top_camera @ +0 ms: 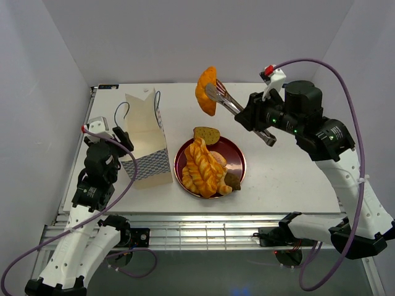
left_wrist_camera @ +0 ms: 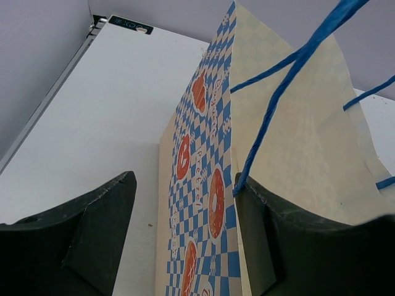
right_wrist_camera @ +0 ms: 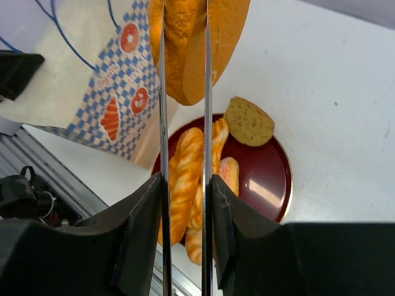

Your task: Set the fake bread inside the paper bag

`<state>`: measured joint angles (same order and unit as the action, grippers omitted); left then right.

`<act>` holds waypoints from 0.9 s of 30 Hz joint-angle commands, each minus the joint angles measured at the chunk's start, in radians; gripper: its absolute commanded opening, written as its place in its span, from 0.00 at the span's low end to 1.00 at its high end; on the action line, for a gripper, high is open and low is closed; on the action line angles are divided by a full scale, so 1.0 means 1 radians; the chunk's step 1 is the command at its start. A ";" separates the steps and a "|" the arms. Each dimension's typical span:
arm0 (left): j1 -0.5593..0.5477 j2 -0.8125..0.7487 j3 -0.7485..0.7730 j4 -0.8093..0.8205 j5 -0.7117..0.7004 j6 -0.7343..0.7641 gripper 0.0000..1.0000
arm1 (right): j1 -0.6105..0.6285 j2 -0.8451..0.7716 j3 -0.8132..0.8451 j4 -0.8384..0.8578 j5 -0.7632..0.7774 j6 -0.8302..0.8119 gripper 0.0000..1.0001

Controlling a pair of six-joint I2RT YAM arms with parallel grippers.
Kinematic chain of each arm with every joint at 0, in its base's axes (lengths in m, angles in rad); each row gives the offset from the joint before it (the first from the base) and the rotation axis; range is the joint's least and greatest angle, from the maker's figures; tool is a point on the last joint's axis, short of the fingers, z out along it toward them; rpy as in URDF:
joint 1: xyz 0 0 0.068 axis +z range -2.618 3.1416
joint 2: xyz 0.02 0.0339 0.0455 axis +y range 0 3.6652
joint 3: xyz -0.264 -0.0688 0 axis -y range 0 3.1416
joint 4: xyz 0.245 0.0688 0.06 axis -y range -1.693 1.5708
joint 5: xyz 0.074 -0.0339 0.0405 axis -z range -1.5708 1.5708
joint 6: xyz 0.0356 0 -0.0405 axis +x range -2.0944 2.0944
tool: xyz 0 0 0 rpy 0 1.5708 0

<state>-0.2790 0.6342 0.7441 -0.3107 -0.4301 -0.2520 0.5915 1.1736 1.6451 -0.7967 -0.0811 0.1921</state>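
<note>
My right gripper (top_camera: 248, 117) is shut on metal tongs (top_camera: 223, 97), and the tongs pinch an orange oval roll (top_camera: 207, 90) high above the table, behind the plate. In the right wrist view the gripper (right_wrist_camera: 185, 182) squeezes the tong blades (right_wrist_camera: 162, 123) with the roll (right_wrist_camera: 185, 55) at their tips. The paper bag (top_camera: 147, 139) stands upright left of the plate. My left gripper (top_camera: 125, 140) is open at its left edge; the checkered side wall (left_wrist_camera: 203, 185) stands between the jaws, with the right finger (left_wrist_camera: 259, 234) against it. More bread lies on the plate: a twisted braid (top_camera: 200, 166), a brown slice (top_camera: 207, 134) and a dark chunk (top_camera: 232, 180).
The round dark-red plate (top_camera: 239, 154) sits at the table's middle, just right of the bag. The bag's blue cord handles (left_wrist_camera: 278, 92) hang across the left wrist view. White walls close in the table on three sides, and a metal rail runs along the near edge.
</note>
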 commanded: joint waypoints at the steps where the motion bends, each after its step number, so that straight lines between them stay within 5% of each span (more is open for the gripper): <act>1: -0.005 -0.019 -0.008 0.002 -0.022 -0.003 0.75 | 0.011 0.018 0.085 0.114 -0.103 -0.029 0.08; 12: -0.005 -0.054 -0.028 0.030 -0.047 0.003 0.73 | 0.117 0.132 0.235 0.284 -0.247 -0.003 0.08; 27: -0.005 -0.050 -0.032 0.032 -0.075 0.000 0.72 | 0.330 0.276 0.204 0.491 -0.247 -0.020 0.08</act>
<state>-0.2790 0.5900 0.7170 -0.2909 -0.4873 -0.2520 0.9123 1.4593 1.8481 -0.4442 -0.3286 0.1860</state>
